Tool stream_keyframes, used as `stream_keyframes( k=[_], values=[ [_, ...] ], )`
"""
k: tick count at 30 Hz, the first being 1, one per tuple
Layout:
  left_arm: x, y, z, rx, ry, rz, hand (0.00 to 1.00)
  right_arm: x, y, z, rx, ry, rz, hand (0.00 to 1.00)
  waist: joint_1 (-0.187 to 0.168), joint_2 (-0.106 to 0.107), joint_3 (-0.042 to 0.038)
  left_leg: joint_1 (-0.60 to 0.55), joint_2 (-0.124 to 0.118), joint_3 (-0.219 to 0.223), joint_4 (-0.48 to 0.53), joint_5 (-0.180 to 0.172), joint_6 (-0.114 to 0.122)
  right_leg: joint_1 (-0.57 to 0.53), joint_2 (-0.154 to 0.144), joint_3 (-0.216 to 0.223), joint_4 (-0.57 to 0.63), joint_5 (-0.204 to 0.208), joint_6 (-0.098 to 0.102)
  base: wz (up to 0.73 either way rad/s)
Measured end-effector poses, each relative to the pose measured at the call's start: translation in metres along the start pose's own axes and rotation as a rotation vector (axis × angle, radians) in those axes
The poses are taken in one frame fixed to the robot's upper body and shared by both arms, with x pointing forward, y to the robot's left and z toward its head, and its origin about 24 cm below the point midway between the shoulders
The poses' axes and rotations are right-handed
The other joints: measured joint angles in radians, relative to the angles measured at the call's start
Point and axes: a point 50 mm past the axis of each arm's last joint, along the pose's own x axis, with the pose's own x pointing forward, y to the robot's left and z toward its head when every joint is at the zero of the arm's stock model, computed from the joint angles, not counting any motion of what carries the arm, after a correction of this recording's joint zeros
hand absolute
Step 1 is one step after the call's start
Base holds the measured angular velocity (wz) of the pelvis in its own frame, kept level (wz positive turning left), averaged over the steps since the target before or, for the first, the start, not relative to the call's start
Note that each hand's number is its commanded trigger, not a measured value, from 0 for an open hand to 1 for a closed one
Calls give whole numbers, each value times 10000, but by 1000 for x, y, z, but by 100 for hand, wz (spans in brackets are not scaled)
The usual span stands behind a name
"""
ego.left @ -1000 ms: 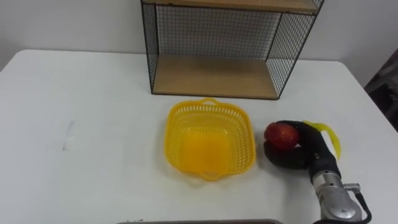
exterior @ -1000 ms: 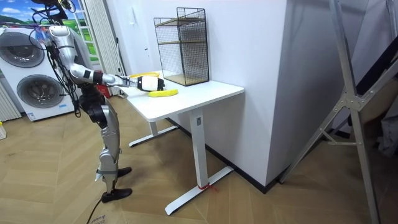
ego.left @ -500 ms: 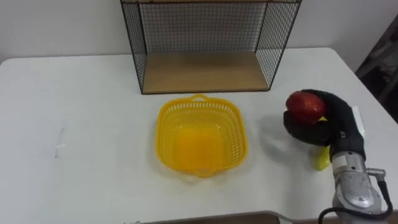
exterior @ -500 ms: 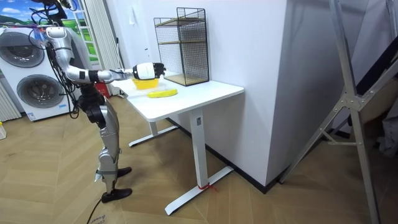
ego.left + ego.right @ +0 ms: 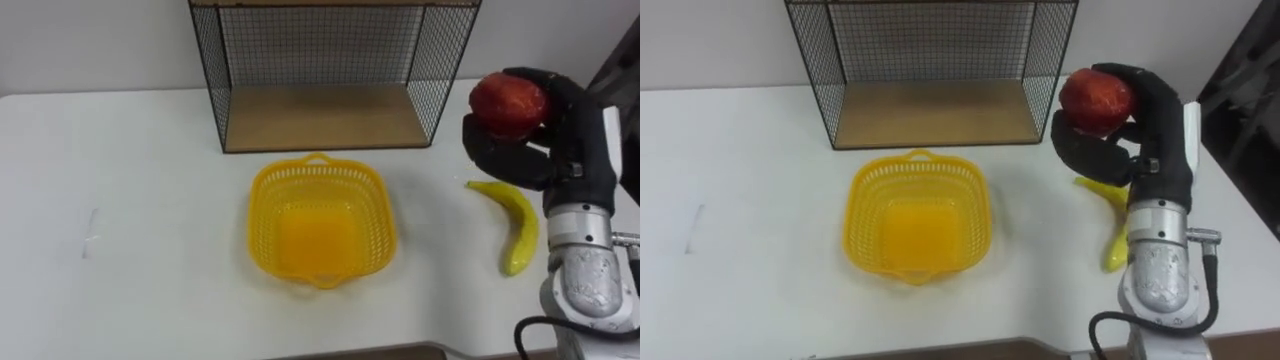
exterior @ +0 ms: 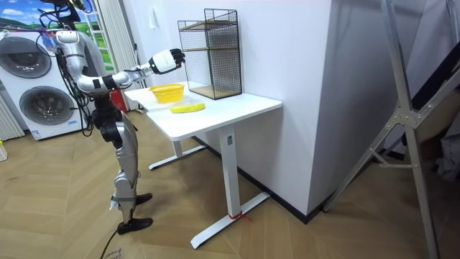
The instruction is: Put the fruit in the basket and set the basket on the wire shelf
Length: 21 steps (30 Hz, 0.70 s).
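tabletop (image 5: pixel 130 200): broad bare stretch left of the basket (image 5: pixel 320 222); narrow free strip between basket and wire shelf (image 5: pixel 320 118). wire shelf: front open, mesh at sides and back, lower board bare. banana (image 5: pixel 515 225): lies right of basket, apart. right robot hand (image 5: pixel 560 140): raised clear of tabletop, curled round apple (image 5: pixel 508 103).

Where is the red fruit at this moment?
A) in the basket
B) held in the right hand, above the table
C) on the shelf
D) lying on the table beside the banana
B: the right hand is curled round the red fruit and holds it up, to the right of the basket; the banana lies below it on the table.
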Motion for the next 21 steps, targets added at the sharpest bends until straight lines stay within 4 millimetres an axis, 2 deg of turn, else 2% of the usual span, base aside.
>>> stream_keyframes(
  k=[8,12,16,21],
  values=[
    [2,0,11,200,-323,-38,0,-14,32,-13,-1223,516,2254,100,117,15,63,-95,-5,-3,-14,-1,0,-85,1,55,-5,0,0,-2],
    [2,3,19,243,-674,17,0,-16,37,-18,-1456,756,2923,100,300,-16,59,-231,-9,-3,4,4,2,-244,1,62,5,2,-2,0],
    [2,3,18,249,-660,-132,0,-19,45,-18,-1673,734,3636,100,317,-66,66,-229,-7,-12,-2,4,2,-229,3,61,5,1,-2,0],
    [3,2,19,279,-649,-233,0,-22,52,-20,-1829,968,4309,100,569,-123,80,-230,-3,-13,1,3,2,-247,2,56,3,2,-2,0]
  ],
)
